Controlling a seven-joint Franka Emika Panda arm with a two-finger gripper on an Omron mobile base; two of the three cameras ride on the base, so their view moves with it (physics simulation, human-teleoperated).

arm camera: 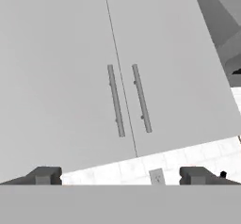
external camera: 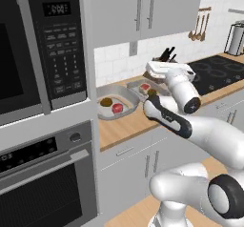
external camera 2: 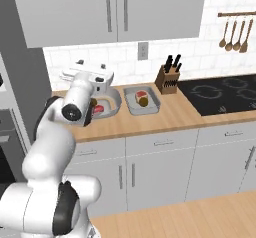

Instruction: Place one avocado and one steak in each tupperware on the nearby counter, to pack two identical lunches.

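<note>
Two grey tupperware stand on the wooden counter (external camera: 127,126) (external camera 2: 170,116). The left tupperware (external camera: 125,95) (external camera 2: 116,98) holds a dark-brown avocado (external camera: 106,101) and a red steak (external camera: 117,108) (external camera 2: 99,109); my arm covers part of it in the right base view. In the right tupperware (external camera: 135,87) (external camera 2: 151,103) lie a steak (external camera: 145,86) (external camera 2: 140,94) and an avocado (external camera: 152,92) (external camera 2: 143,101). My gripper (external camera: 154,65) (external camera 2: 80,68) (arm camera: 121,176) hangs above the containers, tilted up toward the wall cabinets. It is open, its fingertips (arm camera: 44,175) wide apart with nothing between them.
A knife block (external camera: 167,56) (external camera 2: 169,77) stands behind the right container, with a black cooktop (external camera: 217,71) (external camera 2: 220,94) further right. Grey upper cabinets (arm camera: 122,77) (external camera 2: 115,7) hang overhead. A microwave (external camera: 43,45) and oven (external camera: 47,173) form the wall on the left.
</note>
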